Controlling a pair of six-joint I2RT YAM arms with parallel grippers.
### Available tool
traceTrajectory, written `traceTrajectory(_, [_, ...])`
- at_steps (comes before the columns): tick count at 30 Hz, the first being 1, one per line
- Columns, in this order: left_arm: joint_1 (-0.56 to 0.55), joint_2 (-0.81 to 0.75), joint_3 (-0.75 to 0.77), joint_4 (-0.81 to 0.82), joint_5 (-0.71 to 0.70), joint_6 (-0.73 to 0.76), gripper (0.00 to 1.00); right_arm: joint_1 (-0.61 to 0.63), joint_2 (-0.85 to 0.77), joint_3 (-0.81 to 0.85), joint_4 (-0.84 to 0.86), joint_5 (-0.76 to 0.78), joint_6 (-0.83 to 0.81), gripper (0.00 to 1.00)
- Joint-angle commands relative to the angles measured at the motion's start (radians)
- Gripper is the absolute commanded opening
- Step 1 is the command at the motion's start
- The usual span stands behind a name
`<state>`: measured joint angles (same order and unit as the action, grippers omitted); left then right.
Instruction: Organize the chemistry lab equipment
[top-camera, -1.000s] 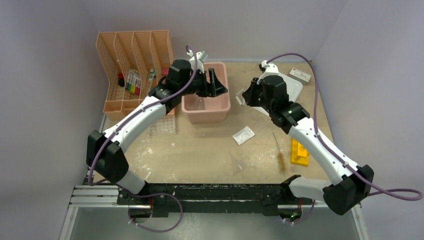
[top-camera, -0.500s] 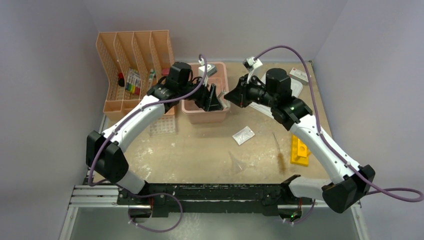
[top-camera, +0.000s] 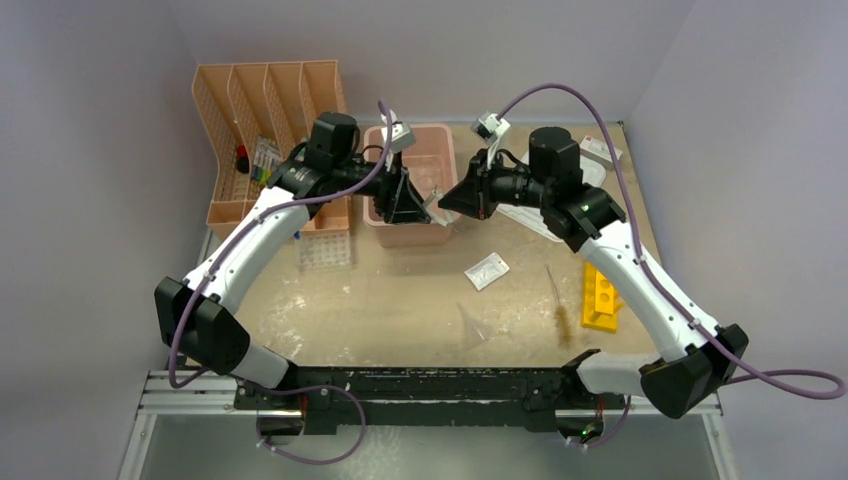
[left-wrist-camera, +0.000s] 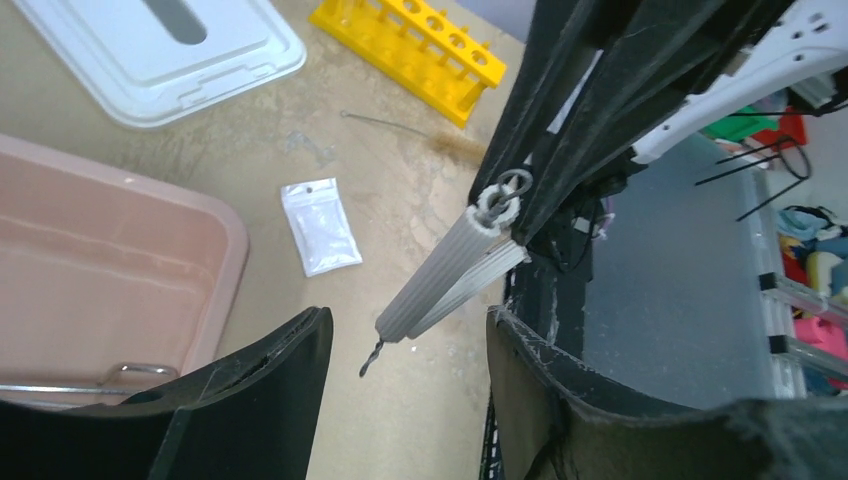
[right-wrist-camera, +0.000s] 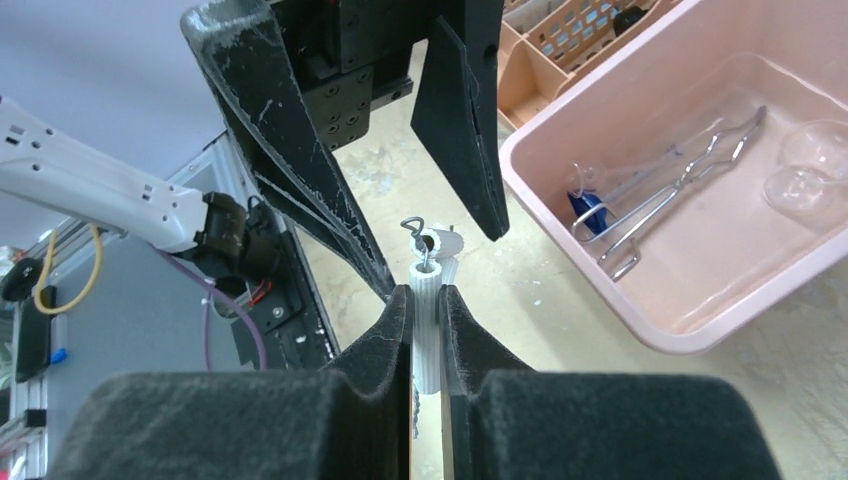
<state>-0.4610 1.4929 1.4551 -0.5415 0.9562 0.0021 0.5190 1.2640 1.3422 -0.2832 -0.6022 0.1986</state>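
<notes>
My right gripper (right-wrist-camera: 427, 300) is shut on a pipeclay triangle, white ceramic tubes on twisted wire, and holds it in the air by the pink bin's front right corner. In the left wrist view the same triangle (left-wrist-camera: 455, 275) points in between the fingers of my left gripper (left-wrist-camera: 405, 330), which is open and not touching it. From above, the left gripper (top-camera: 405, 200) and the right gripper (top-camera: 452, 196) face each other. Metal forceps (right-wrist-camera: 680, 190) and a blue-capped tube (right-wrist-camera: 590, 205) lie in the bin. On the table are a small clear bag (top-camera: 487, 270), a yellow rack (top-camera: 598, 300) and a clear tube tray (top-camera: 325, 250).
The pink bin (top-camera: 445, 150) stands at the back centre with the peach organizer (top-camera: 260, 110) to its left. The white lid (left-wrist-camera: 150, 50) lies right of the bin, partly under the right arm. A thin wire brush (top-camera: 558, 300) lies beside the yellow rack.
The right gripper rose and moved a little left to the bin's corner, carrying the pipeclay triangle. The left gripper came back from over the bin to face it, its open fingers around the triangle's end.
</notes>
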Motion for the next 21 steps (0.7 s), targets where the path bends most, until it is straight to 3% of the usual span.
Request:
traceTrajectory(1, [0.010,-0.018,0.049,0.078,0.171,-0.039,0.55,0.002,0.017,0.077,-0.024,-0.096,-0.035,0.04])
traceTrajectory(5, [0.010,-0.023,0.023,0.206,0.274,-0.159,0.48,0.001,0.045,0.101,-0.034,-0.126,-0.037,0.04])
traceTrajectory(7, [0.010,-0.040,-0.015,0.348,0.289,-0.252,0.43,0.001,0.052,0.110,-0.029,-0.129,-0.037,0.04])
traceTrajectory(10, [0.014,-0.057,-0.074,0.512,0.303,-0.379,0.26,0.001,0.062,0.121,-0.037,-0.137,-0.039,0.04])
traceTrajectory(13, [0.023,-0.049,-0.085,0.525,0.296,-0.394,0.04,0.001,0.065,0.128,-0.051,-0.106,-0.047,0.06])
traceTrajectory(14, [0.026,-0.044,-0.083,0.523,0.289,-0.397,0.00,0.001,0.065,0.130,-0.056,-0.072,-0.038,0.09])
traceTrajectory(19, [0.048,-0.019,-0.080,0.488,0.177,-0.388,0.00,0.002,0.056,0.136,-0.071,0.093,-0.011,0.46])
traceTrajectory(21, [0.057,0.001,-0.061,0.422,0.112,-0.348,0.00,0.002,0.040,0.122,-0.062,0.198,0.003,0.54])
